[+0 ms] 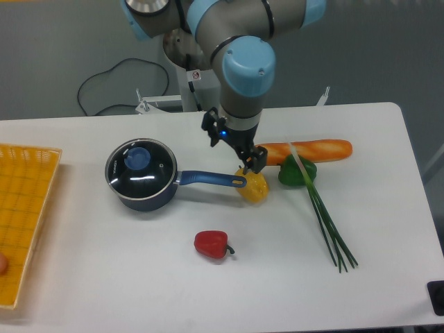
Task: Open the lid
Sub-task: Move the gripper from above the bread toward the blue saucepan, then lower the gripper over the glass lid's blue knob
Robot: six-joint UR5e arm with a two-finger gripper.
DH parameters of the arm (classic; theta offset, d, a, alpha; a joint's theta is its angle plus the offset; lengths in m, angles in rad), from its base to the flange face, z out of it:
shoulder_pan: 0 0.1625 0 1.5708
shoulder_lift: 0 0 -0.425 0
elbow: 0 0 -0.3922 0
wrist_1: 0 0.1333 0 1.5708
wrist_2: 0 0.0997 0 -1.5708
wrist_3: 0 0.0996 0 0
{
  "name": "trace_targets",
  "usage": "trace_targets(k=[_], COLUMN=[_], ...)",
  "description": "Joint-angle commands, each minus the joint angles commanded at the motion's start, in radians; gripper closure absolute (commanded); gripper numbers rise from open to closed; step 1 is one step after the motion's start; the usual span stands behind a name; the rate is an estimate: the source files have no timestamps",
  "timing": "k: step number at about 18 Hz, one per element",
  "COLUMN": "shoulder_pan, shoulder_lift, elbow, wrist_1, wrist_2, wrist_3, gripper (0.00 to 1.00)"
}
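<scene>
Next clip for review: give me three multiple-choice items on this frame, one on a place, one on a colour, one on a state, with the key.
1. Where is the claw?
A. Over the lid knob
B. Near the tip of the pan handle, by the yellow pepper
C. Over the basket

2. What colour is the knob of the lid?
A. Blue
B. Red
C. Black

3. How is the lid?
A. Lying on the table
B. Held in the air
C. Resting on the saucepan

Key: B, the claw hangs by the yellow pepper; A, the knob is blue; C, the lid covers the pan.
</scene>
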Motion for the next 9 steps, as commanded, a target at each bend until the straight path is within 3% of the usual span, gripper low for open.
trace_targets(k=[9], shoulder_pan=[-0.074], shoulder_lift=[0.005], elbow=[-0.005], wrist_1=[0.018], wrist_2=[0.021], wrist_3=[-0.086], gripper=[0.0])
